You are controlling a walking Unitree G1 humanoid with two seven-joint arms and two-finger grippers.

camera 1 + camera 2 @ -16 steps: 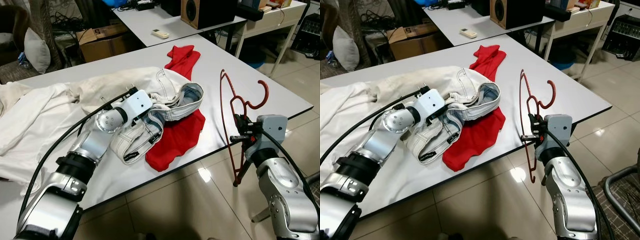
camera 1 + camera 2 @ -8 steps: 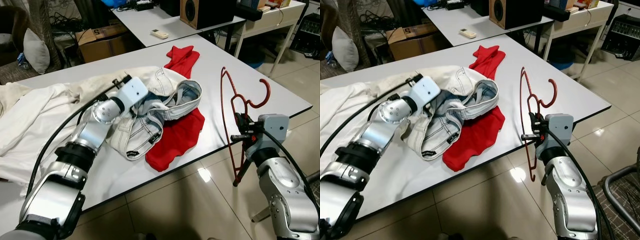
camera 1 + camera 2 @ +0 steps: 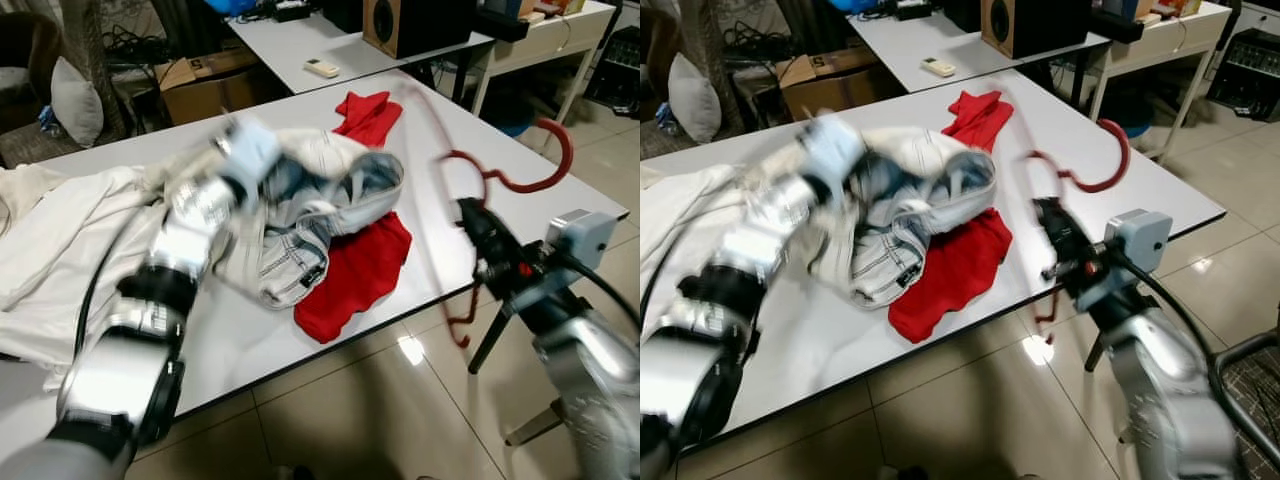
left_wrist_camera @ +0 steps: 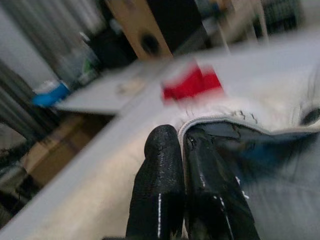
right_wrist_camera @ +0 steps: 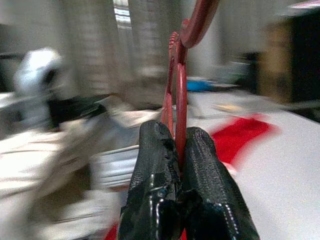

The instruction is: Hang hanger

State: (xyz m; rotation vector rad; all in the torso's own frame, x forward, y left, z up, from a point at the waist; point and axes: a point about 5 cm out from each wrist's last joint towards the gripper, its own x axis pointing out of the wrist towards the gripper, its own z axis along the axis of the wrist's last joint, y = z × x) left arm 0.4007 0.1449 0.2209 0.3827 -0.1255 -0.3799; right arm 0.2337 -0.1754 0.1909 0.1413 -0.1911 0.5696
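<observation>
The right hand (image 5: pixel 177 145) is seen clenched on the neck of a red hanger (image 3: pixel 500 180), raised at the near right edge of the white table (image 3: pixel 560 190), with the hook curving up and to the right and the thin frame blurred below. The left hand (image 4: pixel 182 145) is pinched shut on the waistband of pale jeans (image 3: pixel 300 220), lifted above a red garment (image 3: pixel 360 270) and white cloth (image 3: pixel 60 250). Farther back, a second table (image 3: pixel 300 40) carries a speaker (image 3: pixel 410 20).
</observation>
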